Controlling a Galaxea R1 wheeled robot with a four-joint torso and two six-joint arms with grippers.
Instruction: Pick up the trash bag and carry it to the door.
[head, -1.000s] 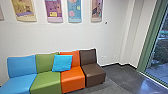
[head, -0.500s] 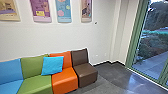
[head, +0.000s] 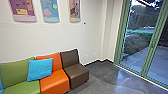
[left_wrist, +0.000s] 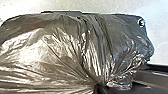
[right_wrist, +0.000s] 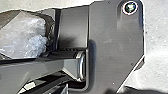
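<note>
The trash bag (left_wrist: 57, 50), dark and shiny, spreads large across the left wrist view. Its folds draw together at the left gripper (left_wrist: 100, 88), which is shut on the gathered plastic. Pale crumpled plastic (right_wrist: 27, 37), apparently part of the same bag, shows beside the robot's dark plate in the right wrist view; how my right gripper stands cannot be told. In the head view, a glass door (head: 156, 41) with a green frame stands on the right, with a paved path and shrubs outside.
Along the white wall (head: 50, 37) runs a row of seats: a green one (head: 17, 72), an orange one (head: 55, 80) with a blue cushion (head: 40, 69), and a brown one (head: 75, 71). Dark grey floor (head: 105, 77) stretches between the seats and the glass.
The head camera has turned right: the seats and posters have shifted left in the picture, and much more of the glass front and its green frame has come into view.
</note>
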